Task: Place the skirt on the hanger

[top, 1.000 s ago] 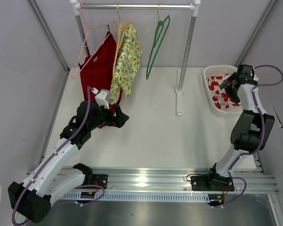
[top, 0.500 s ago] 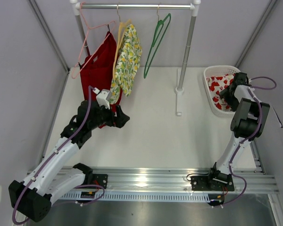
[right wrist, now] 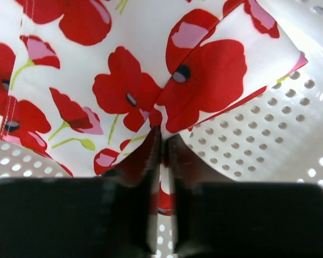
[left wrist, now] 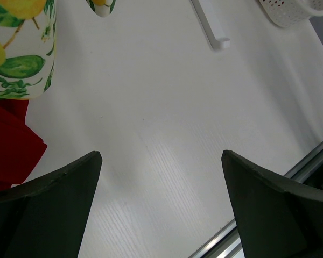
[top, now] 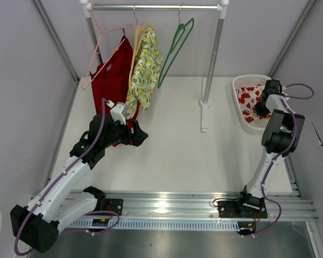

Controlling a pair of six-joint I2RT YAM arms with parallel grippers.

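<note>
Barely started tbh: the right hand (right wrist: 161, 134) is pinched shut on a fold of the skirt (right wrist: 124, 80) down in the basket (top: 241, 124), the left hand (left wrist: 160, 158) is open over the desk (top: 177, 156), and the green hanger (top: 175, 51) hangs bare on the rail (top: 156, 7), so lifting and hanging are left to do.

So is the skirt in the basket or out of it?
In. The skirt lies inside the white basket, and the right wrist view shows the right gripper shut on a fold above the perforated floor.
</note>
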